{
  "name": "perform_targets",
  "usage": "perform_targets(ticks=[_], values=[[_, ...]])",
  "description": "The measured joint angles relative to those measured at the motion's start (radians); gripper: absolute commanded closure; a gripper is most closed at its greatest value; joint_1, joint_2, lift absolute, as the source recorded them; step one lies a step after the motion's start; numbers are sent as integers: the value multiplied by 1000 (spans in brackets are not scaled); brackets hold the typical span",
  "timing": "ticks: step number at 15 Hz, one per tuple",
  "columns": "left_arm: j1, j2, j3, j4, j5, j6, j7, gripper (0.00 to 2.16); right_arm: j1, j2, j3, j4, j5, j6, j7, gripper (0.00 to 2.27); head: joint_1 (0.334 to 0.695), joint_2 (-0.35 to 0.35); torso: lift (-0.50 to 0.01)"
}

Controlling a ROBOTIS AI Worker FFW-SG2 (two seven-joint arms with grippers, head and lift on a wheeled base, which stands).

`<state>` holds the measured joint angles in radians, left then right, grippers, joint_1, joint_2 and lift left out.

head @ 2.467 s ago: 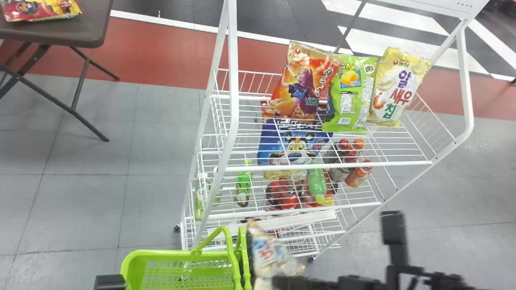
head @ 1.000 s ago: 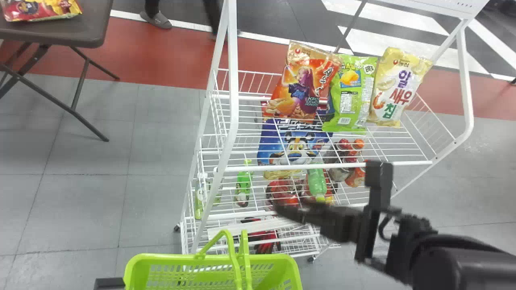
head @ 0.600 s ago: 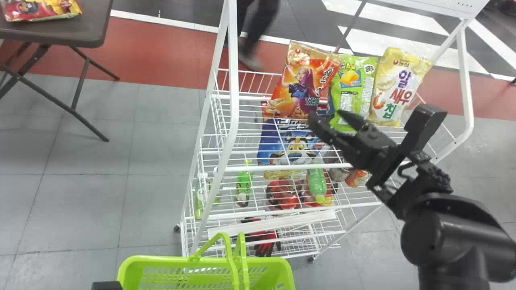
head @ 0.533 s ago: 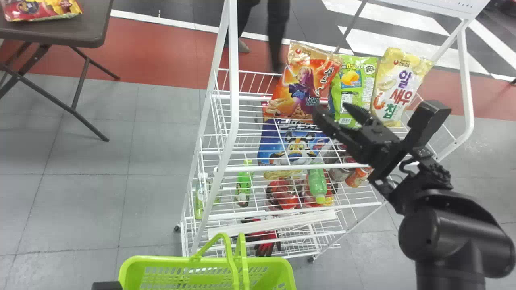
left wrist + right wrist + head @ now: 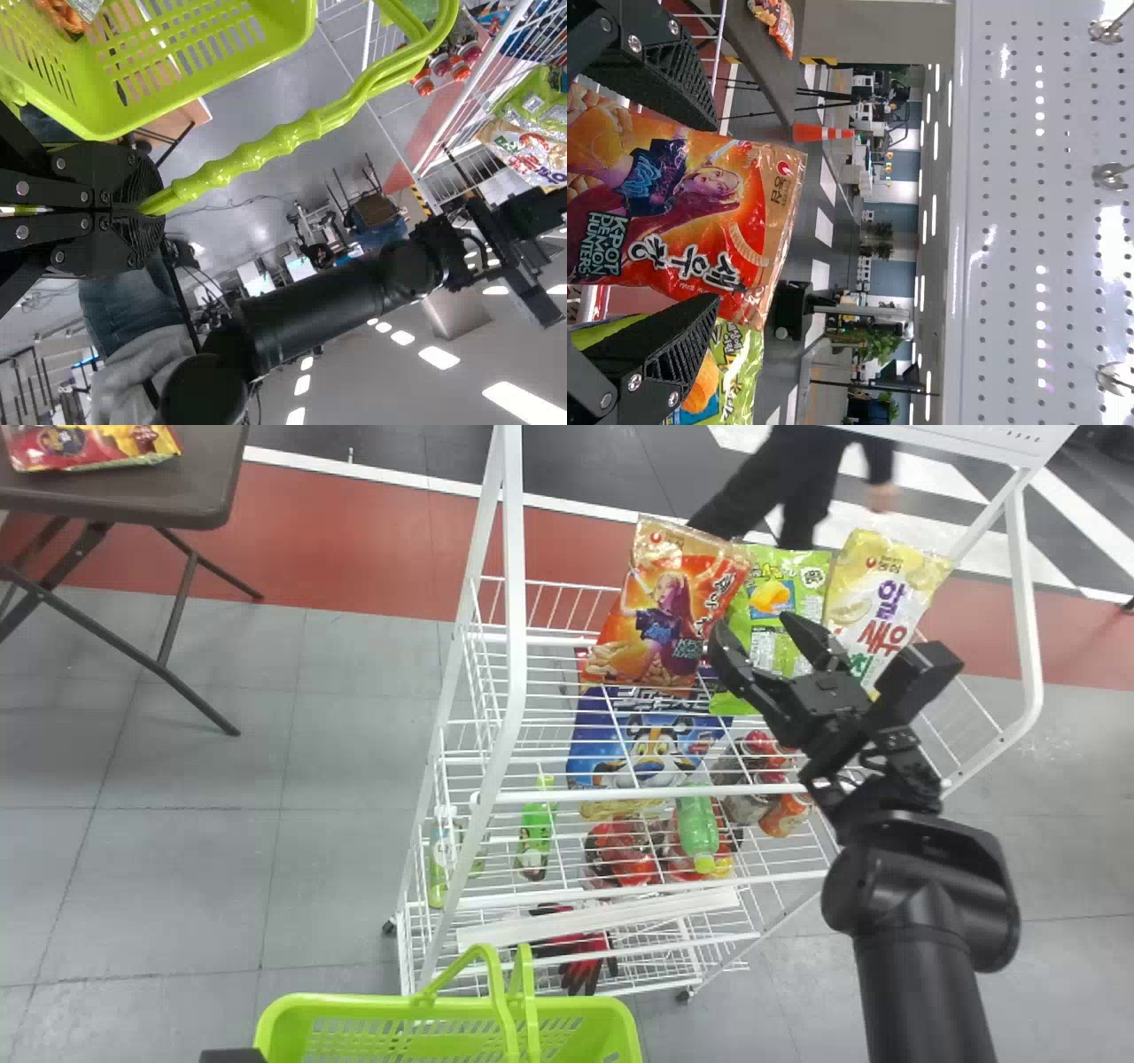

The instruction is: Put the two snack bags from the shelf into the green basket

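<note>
My right gripper (image 5: 753,633) stands open over the upper shelf, in front of the green snack bag (image 5: 766,602). Left of it is the orange snack bag (image 5: 664,607), to the right a yellow one (image 5: 877,602). In the right wrist view, the fingers of the gripper (image 5: 713,208) stand apart, with the orange bag (image 5: 673,204) between and beyond them. The green basket (image 5: 399,1005) is at the head view's bottom, beside a dark part of my left gripper (image 5: 232,1056). In the left wrist view that gripper (image 5: 146,208) is shut on the basket handle (image 5: 257,152). A bag (image 5: 84,9) lies in the basket.
The white wire rack (image 5: 509,646) has upright posts and a front rail. Lower shelves hold a blue bag (image 5: 642,744), a green bottle (image 5: 697,828) and red-capped bottles. A brown table (image 5: 190,496) with a red bag (image 5: 89,444) stands at the upper left.
My right gripper has left the basket, where a pale bag was beside it, and risen to the upper shelf. The basket has shifted slightly. Lately the right gripper moved a little farther up.
</note>
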<state>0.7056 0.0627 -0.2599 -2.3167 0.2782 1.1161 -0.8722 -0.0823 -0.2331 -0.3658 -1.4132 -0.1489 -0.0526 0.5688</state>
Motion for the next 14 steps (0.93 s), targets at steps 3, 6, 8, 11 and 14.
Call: perform_targets(ticks=[3,6,8,11,14], values=[[0,-2,4,1,-1,-2,-1,2074,-91,-1,45,158,34,-70,-22,151,695,-350,-1],[0,-3,11,1,-1,-3,-7,2074,-158,0,86,267,61,-104,-56,147,695,-350,-1],[4,-3,19,1,0,-7,-12,2074,-193,1,102,330,82,-115,-76,147,695,-350,-1],[9,-4,27,1,2,-20,-17,2074,-228,1,119,410,114,-156,-115,147,695,-350,-1],[9,-3,35,4,6,-25,-27,2074,-275,0,124,492,143,-171,-161,120,695,-350,-1]])
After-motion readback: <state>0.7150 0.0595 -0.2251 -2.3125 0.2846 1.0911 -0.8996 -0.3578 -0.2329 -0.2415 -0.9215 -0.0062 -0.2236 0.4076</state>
